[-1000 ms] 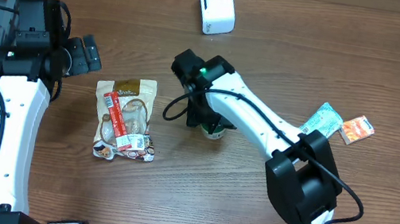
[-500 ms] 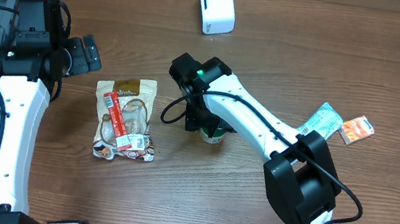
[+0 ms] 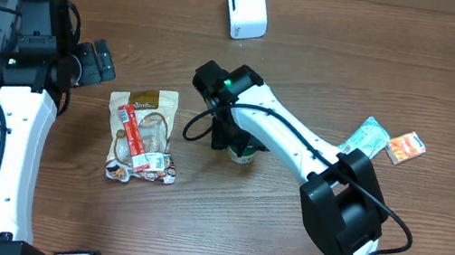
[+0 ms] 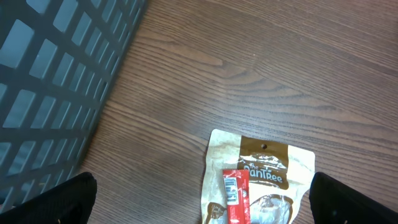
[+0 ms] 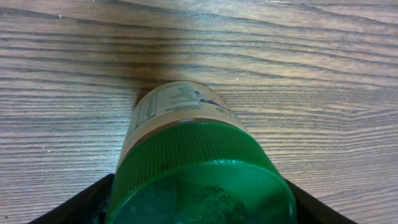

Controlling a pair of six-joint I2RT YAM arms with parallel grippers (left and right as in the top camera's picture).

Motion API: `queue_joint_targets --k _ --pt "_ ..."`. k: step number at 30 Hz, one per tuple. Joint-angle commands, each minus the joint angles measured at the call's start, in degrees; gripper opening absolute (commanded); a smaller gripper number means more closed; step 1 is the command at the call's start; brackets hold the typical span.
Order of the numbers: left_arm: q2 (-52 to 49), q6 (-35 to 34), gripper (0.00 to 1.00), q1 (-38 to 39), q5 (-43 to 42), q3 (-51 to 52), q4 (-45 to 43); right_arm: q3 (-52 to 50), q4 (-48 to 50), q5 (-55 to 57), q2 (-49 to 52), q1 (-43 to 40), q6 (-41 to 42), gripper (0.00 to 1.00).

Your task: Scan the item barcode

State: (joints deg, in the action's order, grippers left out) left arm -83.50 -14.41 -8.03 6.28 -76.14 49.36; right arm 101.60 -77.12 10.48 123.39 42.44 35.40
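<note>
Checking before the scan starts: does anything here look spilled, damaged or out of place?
Nothing stands out. The green-lidded jar is capped with no spill around it, the snack pouch lies flat, and the white scanner stands upright.

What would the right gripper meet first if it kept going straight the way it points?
Most likely the jar's green lid, sitting between the right gripper's jaws; depth is hard to judge.

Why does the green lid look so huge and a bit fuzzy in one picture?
Right wrist view: the green lid is very close to the camera, so it fills the frame and looks soft; a shadow darkens the wood behind it. Overhead view: the same jar looks small, partly hidden by the arm.
</note>
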Motion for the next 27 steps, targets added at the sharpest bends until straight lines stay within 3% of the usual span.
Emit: queue_joint_targets --k 1,12,18,27 --pt "0.3 0.9 1.0 -0.2 0.3 -0.9 -0.1 -0.4 0.1 0.4 0.5 0.3 -0.3 0.74" --pt "0.3 0.9 1.0 -0.2 0.3 -0.9 -0.1 -0.4 0.1 -0.9 0.5 0.3 -1.4 0.72" --pt "0.3 0.9 1.0 -0.2 0.3 -0.9 -0.1 -0.4 0.4 -0.9 0.5 0.3 -1.4 0.87" --pt "0.3 0.9 1.0 -0.2 0.3 -0.9 -0.1 2.1 0.3 -1.1 -6.5 -0.1 -2.6 0.95"
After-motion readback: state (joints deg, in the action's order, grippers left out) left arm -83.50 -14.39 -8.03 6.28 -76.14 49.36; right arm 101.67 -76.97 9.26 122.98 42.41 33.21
